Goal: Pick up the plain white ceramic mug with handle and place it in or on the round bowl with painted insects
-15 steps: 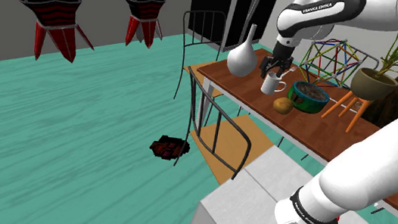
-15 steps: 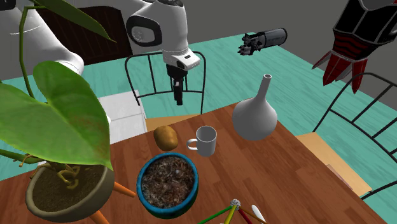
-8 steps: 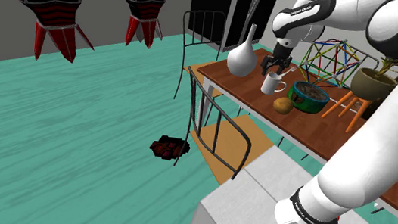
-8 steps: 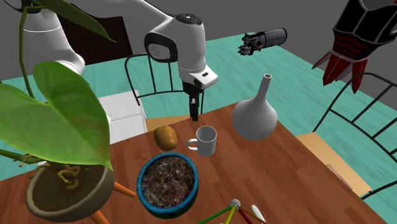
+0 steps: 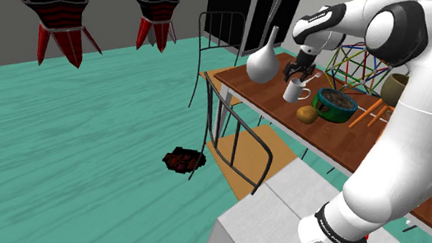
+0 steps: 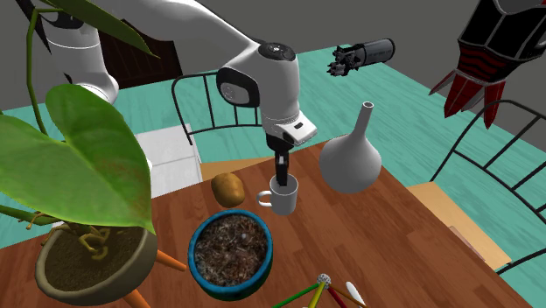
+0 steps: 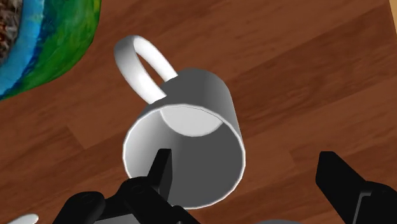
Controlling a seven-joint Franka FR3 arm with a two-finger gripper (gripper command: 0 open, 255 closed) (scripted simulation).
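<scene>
**Positioning the Open Gripper Astride the Mug Wall**

Shoulder view: the all-black two-finger gripper [image 5: 298, 71] hangs directly above the plain white mug with a loop handle [image 5: 296, 92]. The mug stands upright on the reddish-brown wooden table [image 5: 270, 100]. The round bowl with a blue-green outside and a speckled brown inside [image 5: 334, 104] sits just beside the mug, toward this view's right.

Second exterior view: the gripper tips are level with the mug's mouth. The mug stands between a brown potato [image 6: 229, 189] and a grey long-necked vase [image 6: 350, 164], and the bowl lies near it, toward the view's lower edge.

Wrist view: the fingers stand apart and hold nothing. One finger [image 7: 159, 178] lies over the mug's opening. The other finger [image 7: 343, 181] is outside the wall and clear of it. The handle points toward the bowl.

Step in hand, by judgement: the final approach before the grasp.

1. Close the fingers on the mug wall.
2. Lift until the base clears the bowl's rim.
3. Carry the mug the short way across.
4. Release it in the bowl.

A one-wall grip is off-centre, so the mug may tilt during the lift.
</scene>
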